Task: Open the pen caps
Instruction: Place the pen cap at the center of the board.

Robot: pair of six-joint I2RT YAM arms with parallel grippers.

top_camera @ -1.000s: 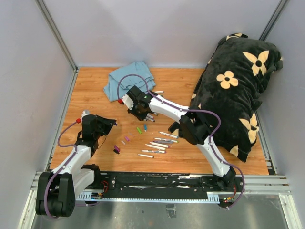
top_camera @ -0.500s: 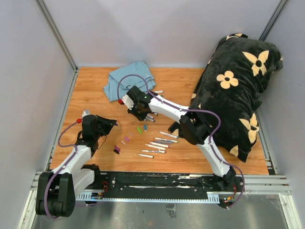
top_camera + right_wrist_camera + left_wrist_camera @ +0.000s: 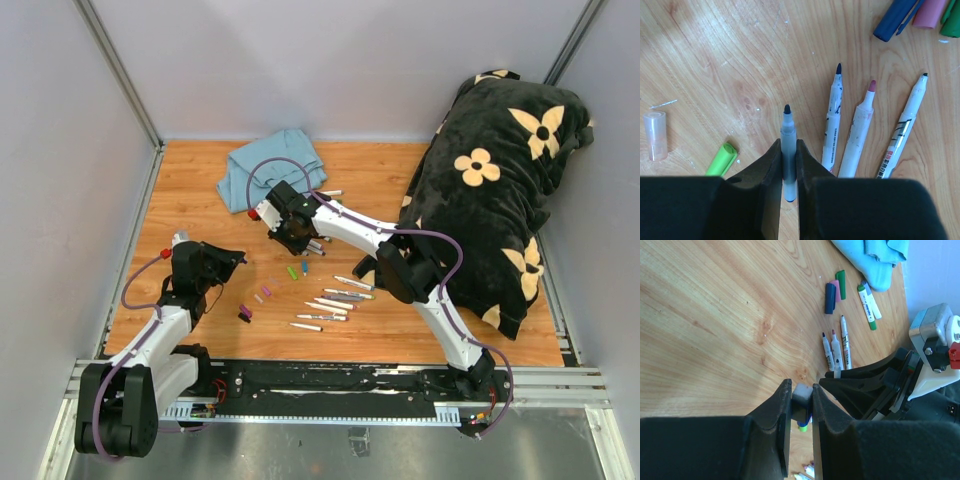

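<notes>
Right wrist view: the right pincer [image 3: 788, 147] is clenched on a thin grey-white plastic marker barrel [image 3: 787, 127], whose dark tip is bared and points forward past the fingertips. A short lime-green plastic cap [image 3: 722, 159] lies on the wooden table [image 3: 715, 55] just beside the pincer's left finger as this camera sees it. A clear plastic cap [image 3: 655, 135] lies farther out on that side. Three uncapped white markers [image 3: 860, 125] lie side by side just right of the pincer. A dark-blue plastic cap [image 3: 895, 17] and a pink plastic cap [image 3: 930, 10] are seen well ahead of it and to the right, close together.

In the left wrist view the left pincer [image 3: 801, 400] is closed on a small dark-blue plastic piece [image 3: 801, 390]. It is judged to be a pulled cap, though that cannot be told for certain.

The caps are judged to be very light, stiff and smooth. Being round, they are expected to roll or skid if nudged, and little harm is expected from a firm squeeze. A cap is best taken across the middle of its cylinder, with the barrel held close behind the joint by the other pincer. It is then best drawn straight along the marker's axis, so that the friction fit is released without the thin barrel being bent.
</notes>
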